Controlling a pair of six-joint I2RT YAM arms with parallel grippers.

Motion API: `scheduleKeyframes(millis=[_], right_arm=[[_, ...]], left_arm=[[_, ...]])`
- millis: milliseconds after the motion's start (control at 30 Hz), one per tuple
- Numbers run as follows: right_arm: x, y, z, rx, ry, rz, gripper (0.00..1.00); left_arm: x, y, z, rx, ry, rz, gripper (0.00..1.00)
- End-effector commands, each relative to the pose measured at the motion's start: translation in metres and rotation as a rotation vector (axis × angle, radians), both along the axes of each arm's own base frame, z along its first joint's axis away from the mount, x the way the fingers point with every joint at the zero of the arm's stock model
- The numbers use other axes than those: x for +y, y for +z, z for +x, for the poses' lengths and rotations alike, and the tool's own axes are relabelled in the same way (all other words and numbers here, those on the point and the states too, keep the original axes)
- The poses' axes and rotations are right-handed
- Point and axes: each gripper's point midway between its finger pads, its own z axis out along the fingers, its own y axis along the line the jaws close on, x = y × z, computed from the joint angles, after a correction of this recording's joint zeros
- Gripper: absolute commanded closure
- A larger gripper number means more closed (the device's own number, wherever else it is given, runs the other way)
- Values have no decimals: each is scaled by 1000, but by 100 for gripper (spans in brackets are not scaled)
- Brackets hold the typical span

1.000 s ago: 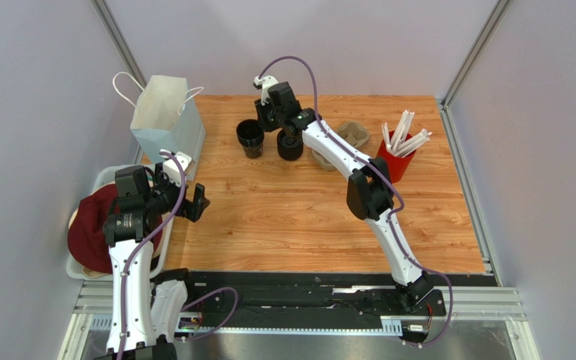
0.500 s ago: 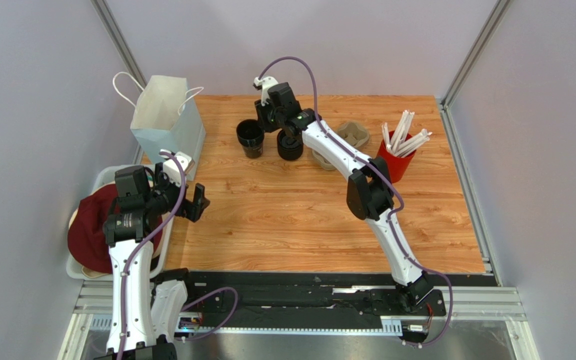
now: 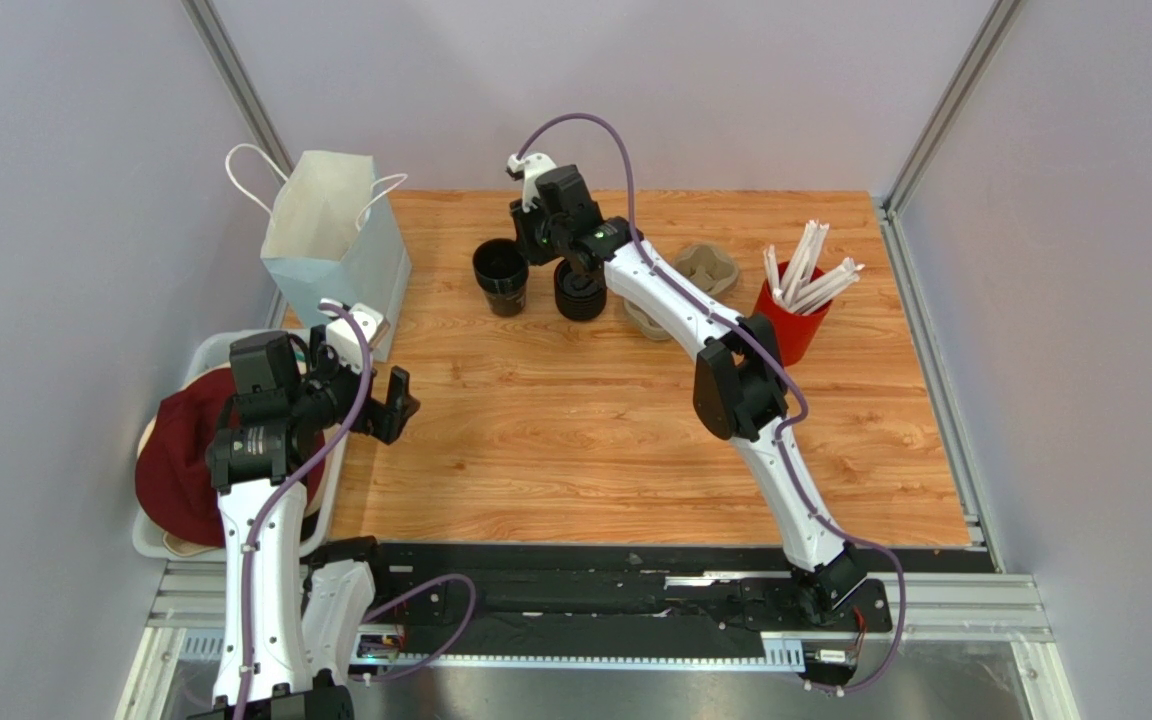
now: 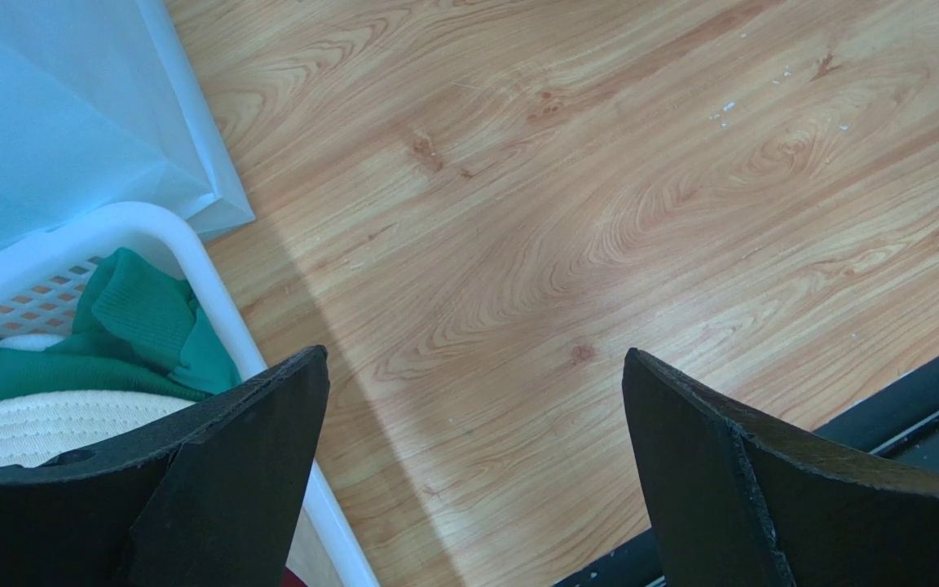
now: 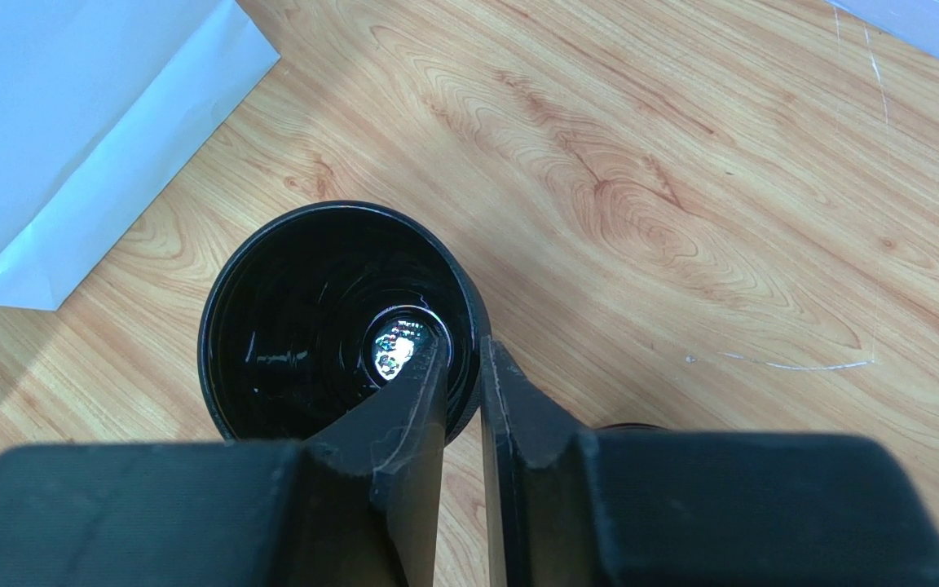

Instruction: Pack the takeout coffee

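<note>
Two black cups stand at the back of the table. The left, taller cup (image 3: pixel 501 276) is open and glossy black inside (image 5: pixel 315 324). My right gripper (image 3: pixel 543 245) (image 5: pixel 463 367) is shut on its rim, one finger inside and one outside. The takeout coffee (image 3: pixel 579 294), the shorter black cup, stands just to its right, partly hidden under my right wrist. My left gripper (image 3: pixel 396 408) (image 4: pixel 475 361) hangs open and holds nothing, over the table's left edge and far from both cups.
A white paper bag (image 3: pixel 330 225) (image 5: pixel 58 135) (image 4: pixel 58 110) stands at the back left. A white basket (image 3: pixel 204 354) (image 4: pixel 211 294) of cloth sits beside my left arm. A cardboard cup carrier (image 3: pixel 705 269) and a red cup of white straws (image 3: pixel 796 318) stand at the back right.
</note>
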Motion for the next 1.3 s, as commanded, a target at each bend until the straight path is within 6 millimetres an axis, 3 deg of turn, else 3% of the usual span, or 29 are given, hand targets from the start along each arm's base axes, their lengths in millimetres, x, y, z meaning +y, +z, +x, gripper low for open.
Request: scheduleKeyframes(millis=[0, 367, 733, 1033, 1267], right_arm=[[2, 11, 4, -34, 11, 16, 80], [3, 7, 4, -28, 11, 14, 79], [4, 5, 3, -23, 16, 16, 88], [4, 15, 5, -46, 14, 19, 100], [3, 32, 9, -85, 10, 26, 100]], left_arm=[[1, 3, 3, -28, -15, 10, 2], [1, 3, 4, -29, -14, 11, 2], [1, 3, 4, -27, -15, 9, 2], [1, 3, 4, -27, -15, 9, 2], [1, 2, 4, -24, -16, 10, 2]])
